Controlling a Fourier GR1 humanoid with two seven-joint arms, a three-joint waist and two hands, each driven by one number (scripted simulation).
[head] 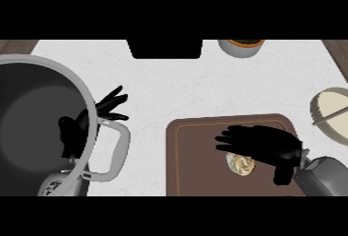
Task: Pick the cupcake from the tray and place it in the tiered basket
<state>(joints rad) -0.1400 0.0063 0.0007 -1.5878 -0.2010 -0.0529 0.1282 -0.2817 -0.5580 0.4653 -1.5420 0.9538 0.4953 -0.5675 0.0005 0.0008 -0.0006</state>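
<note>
One cupcake [240, 164] on one tray [197, 156], right hand [265, 145] fingers straight above it, left hand [88, 122] fingers spread

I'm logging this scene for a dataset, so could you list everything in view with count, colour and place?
Counter: one, white marbled, fills the view.
Tray: one, brown, lower centre-right.
Cupcake: one, pale tan, on the tray, partly under the right hand.
Pot: one, large, grey with a dark inside, left.
Tiered basket: one, cream and grey, right edge, cut off.
Small bowl: one, white with brown contents, top edge.
Black object: one, top centre.
Left hand: black, open, partly behind the pot's rim.
Right hand: black, above the cupcake.
</note>
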